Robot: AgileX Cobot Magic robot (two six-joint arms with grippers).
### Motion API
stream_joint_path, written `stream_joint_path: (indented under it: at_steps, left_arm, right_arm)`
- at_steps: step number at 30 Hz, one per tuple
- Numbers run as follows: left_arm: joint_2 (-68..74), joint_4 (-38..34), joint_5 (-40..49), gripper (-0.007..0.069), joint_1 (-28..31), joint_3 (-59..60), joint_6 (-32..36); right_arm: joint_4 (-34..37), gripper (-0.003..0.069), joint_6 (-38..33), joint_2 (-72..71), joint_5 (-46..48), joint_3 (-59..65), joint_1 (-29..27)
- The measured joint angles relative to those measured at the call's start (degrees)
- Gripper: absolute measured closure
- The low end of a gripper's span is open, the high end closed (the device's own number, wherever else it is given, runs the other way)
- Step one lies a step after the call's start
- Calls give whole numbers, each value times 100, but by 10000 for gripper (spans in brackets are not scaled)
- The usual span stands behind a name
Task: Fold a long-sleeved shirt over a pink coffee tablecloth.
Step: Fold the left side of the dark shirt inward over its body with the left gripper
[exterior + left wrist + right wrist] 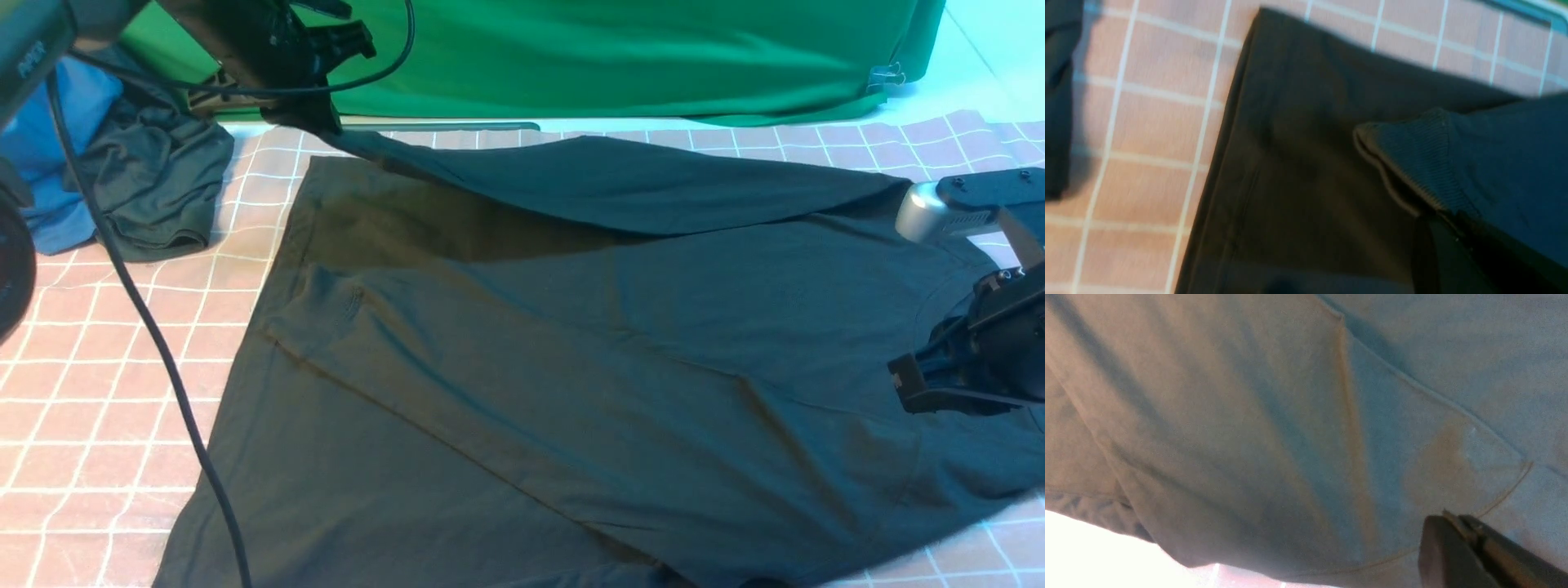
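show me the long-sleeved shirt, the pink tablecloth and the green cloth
long-sleeved shirt (522,367): front view, on the flat middle of its body
pink tablecloth (90,380): front view, on a bare square left of the shirt
green cloth (612,57): front view, on its broad face at the back

Shows pale bench (947,94) bare only along far edge. Otherwise covered w/ pink coffee tablecloth (98,384), white grid, lying flat. Carries long-sleeved shirt (531,392) spread over centre & right, hem to left, neck to right. Holds small dark garment (155,188) bunched w/ blue cloth (90,106) at far left. Meets plain green cloth (612,57) along far edge.
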Motion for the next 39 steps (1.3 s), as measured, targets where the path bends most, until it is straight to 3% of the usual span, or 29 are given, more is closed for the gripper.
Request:
stream_joint_path:
  at_steps: [11, 27, 39]
  left_arm:
    - [-192, 517, 580, 595, -465, 135, -225]
    - [-1085, 686, 541, 595, -522, 2689, -612]
    - [-1085, 686, 443, 595, -522, 2974, -633]
  right_arm:
    - [0, 613, -120, 0, -244, 0, 0]
    - [0, 613, -194, 0, -315, 0, 0]
    - [0, 613, -280, 0, -334, 0, 0]
